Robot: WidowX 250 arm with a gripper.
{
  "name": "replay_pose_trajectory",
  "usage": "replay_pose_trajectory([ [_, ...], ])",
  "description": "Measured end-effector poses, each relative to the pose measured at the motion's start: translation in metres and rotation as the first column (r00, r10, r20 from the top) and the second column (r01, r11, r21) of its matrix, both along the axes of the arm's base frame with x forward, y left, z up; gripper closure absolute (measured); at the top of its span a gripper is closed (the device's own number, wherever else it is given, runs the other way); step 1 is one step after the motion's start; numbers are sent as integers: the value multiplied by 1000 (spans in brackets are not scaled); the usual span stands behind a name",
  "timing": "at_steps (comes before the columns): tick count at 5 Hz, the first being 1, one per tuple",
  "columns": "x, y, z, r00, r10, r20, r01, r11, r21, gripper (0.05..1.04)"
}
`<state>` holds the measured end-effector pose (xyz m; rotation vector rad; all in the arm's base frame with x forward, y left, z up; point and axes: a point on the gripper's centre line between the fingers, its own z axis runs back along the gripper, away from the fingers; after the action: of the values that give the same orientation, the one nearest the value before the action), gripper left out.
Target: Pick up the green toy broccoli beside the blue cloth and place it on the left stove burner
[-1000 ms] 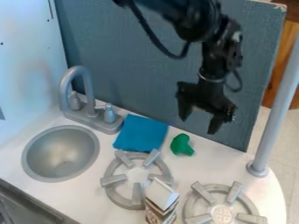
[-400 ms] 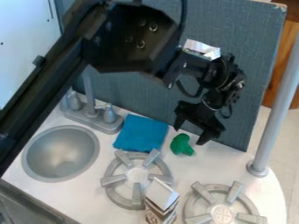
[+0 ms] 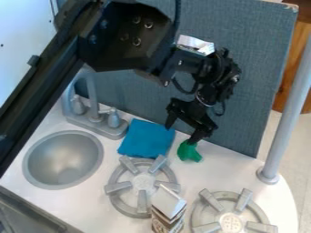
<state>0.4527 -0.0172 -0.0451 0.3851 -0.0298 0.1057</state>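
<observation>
The black gripper [image 3: 179,131] hangs low over the back of the counter, its two fingers spread apart. Its right finger overlaps the upper part of a green object [image 3: 189,153]; whether they touch I cannot tell. Its left finger is over the upper right part of a folded blue cloth [image 3: 146,139]. Both the cloth and the green object lie on the white counter, behind the burners, with the green object a little to the right of the cloth.
A round sink [image 3: 63,159] with a grey faucet [image 3: 90,98] is on the left. Two burner grates [image 3: 143,183] [image 3: 231,221] sit in front, with a carton [image 3: 168,210] between them. A grey post [image 3: 286,113] stands at right; a blue-grey panel [image 3: 249,82] rises behind.
The arm has swung into view from the upper left. The gripper has come down and then shifted left, from right of the green object to over it. The cloth and green object have not moved.
</observation>
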Motion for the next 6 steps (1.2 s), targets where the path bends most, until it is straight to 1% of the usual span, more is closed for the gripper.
replay_pose_trajectory([
  [1,2,-1,-3,1000,23,-10,-24,991,-133,83],
  [2,0,5,-14,999,41,-11,-42,974,-224,83],
  [3,-3,6,-16,999,29,-20,-32,973,-227,83],
  [4,-9,4,-16,998,17,-58,-31,970,-239,83],
  [5,-9,-2,-17,998,-8,-60,-9,962,-274,83],
  [6,-9,-3,-18,998,-13,-69,-7,959,-282,83],
])
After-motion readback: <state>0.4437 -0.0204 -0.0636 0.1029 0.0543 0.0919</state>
